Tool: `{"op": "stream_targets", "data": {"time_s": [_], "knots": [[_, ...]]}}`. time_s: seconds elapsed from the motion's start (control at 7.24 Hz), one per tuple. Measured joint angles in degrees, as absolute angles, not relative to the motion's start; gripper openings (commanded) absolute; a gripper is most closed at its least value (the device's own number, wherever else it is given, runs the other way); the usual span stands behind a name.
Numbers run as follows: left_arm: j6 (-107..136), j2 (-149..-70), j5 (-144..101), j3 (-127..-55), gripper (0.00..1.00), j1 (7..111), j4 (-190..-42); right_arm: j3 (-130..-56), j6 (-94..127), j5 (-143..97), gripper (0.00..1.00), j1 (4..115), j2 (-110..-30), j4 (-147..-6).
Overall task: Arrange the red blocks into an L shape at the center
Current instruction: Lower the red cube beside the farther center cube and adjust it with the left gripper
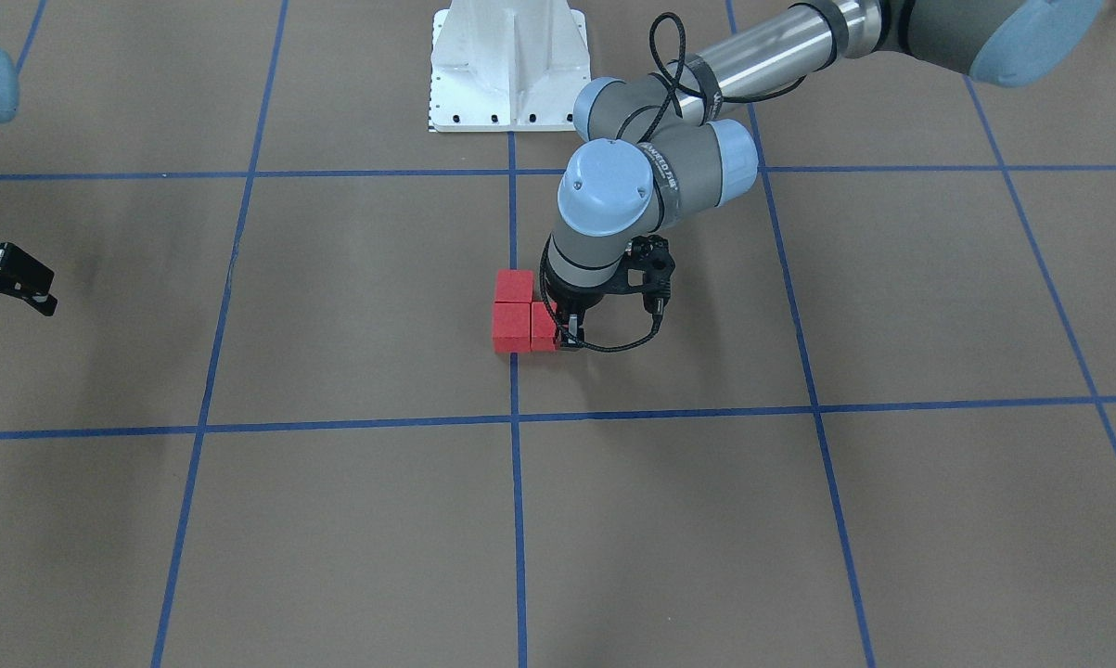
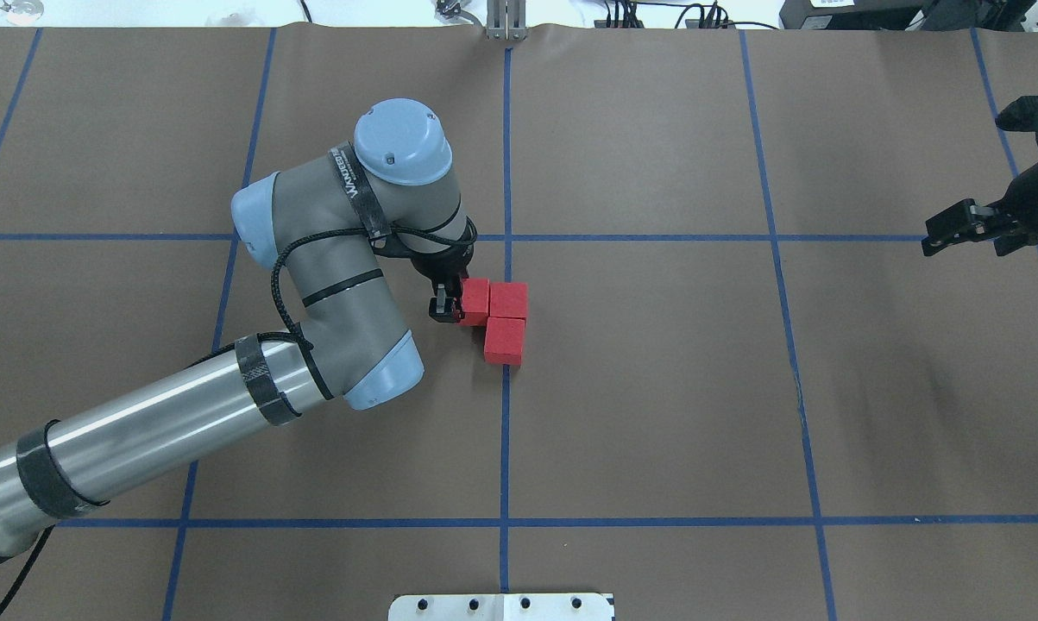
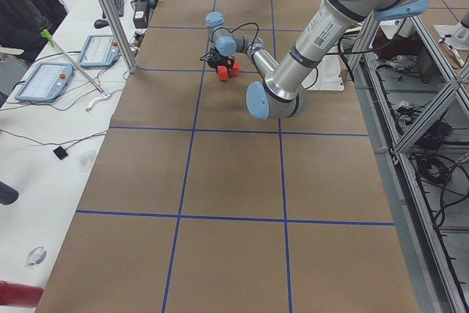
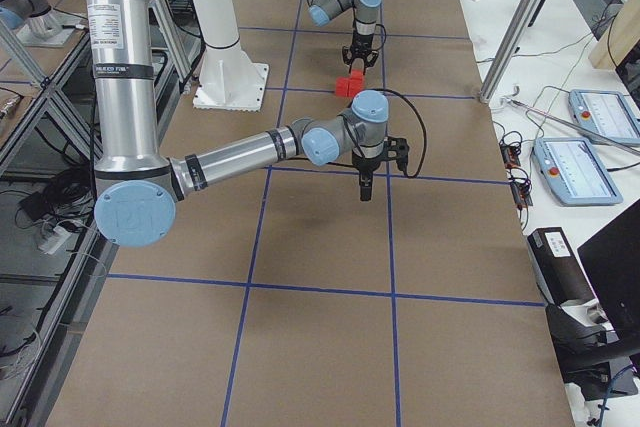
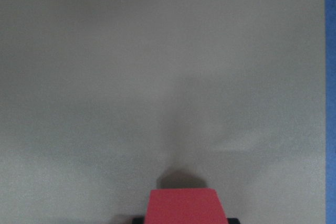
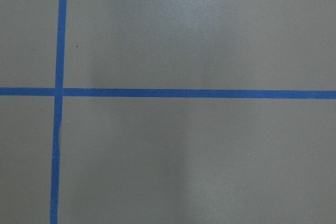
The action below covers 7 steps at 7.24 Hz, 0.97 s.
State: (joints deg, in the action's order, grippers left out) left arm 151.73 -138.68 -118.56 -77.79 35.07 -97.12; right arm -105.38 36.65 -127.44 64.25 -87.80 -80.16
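As the left arm reaches in from the counter's robot-side left corner, its black two-finger left end effector is down at the middle of the brown paper-covered counter, well away from every edge. It's pinching a small matte red cube, and the left wrist camera backs that up: this gripped cube fills the gap between the dark fingertips at the bottom of its view. Touching it, on the side toward the counter's right end, sits a second red cube, lying across the middle blue tape line. A third red cube butts against the second on the side toward the robot's edge, also across that line. So there's an L at the centre: second red cube at the corner, one leg toward the left end, one toward the robot's edge. The front camera agrees, gripped cube, second red cube and third red cube sitting flush. Whether the gripped cube rests fully on the paper, I cannot tell. Near the counter's right end, well apart from the cubes, the black right end effector hangs above the surface; its fingers are spread. Its wrist camera looks down on two crossing blue tape lines.
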Motion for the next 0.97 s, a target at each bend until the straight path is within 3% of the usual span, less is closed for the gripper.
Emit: {"op": "stream_targets", "data": {"time_s": [0.14, 0.28, 0.97], "knots": [[151.71, -138.69, -118.56, -77.78, 0.7, 35.07, -97.12, -105.38, 36.65, -127.44, 1.0, 64.25, -87.8, -80.16], [151.68, -138.69, -118.56, -77.78, 1.0, 35.07, -97.12, -105.38, 36.67, -127.44, 1.0, 64.25, -87.8, -80.16], [151.31, -138.75, -118.58, -78.06, 1.0, 35.07, -97.18, -104.99, 36.74, -127.44, 1.0, 64.25, -87.8, -80.16]]}}
